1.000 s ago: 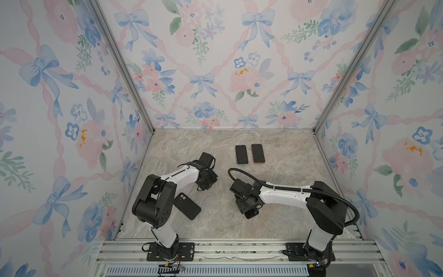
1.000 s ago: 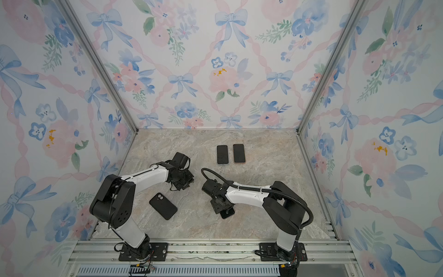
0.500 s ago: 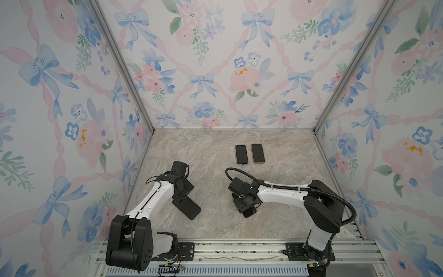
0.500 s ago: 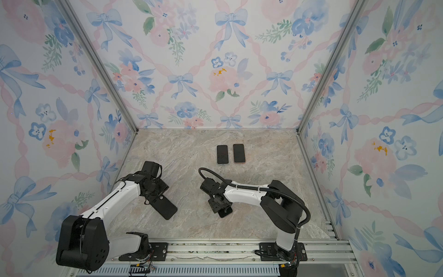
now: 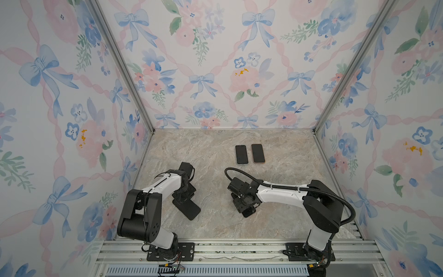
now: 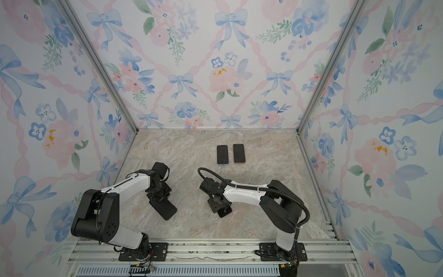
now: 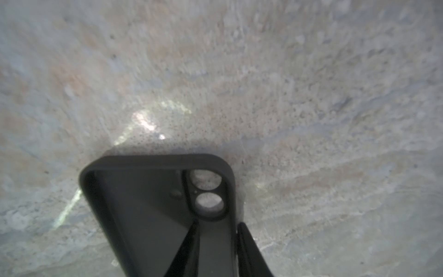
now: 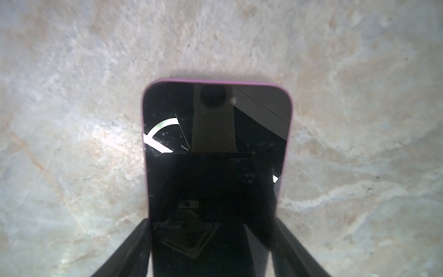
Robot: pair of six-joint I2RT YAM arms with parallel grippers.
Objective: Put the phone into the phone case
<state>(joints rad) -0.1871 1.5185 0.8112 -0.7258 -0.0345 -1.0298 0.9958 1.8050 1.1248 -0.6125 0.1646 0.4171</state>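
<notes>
The black phone case (image 5: 189, 210) (image 6: 166, 211) lies open side up on the marble table, front left. My left gripper (image 5: 184, 195) (image 6: 159, 195) is over its far end. In the left wrist view the left gripper (image 7: 218, 221) straddles the case (image 7: 143, 203) wall beside the camera cut-out, one finger inside and one outside. Its jaws are narrowly open, with a gap to the inner finger. My right gripper (image 5: 243, 203) (image 8: 212, 223) is shut on the long sides of the phone (image 8: 215, 144) (image 5: 248, 212), dark screen up, pink-edged, low over the table.
Two more dark phones (image 5: 241, 154) (image 5: 258, 153) lie side by side near the back middle of the table. Flowered walls close off the left, back and right. A metal rail (image 5: 215, 249) runs along the front.
My left gripper came forward and leftward from behind the case onto its end, and its jaws widened, then narrowed around the wall. The right gripper with the phone barely shifted.
</notes>
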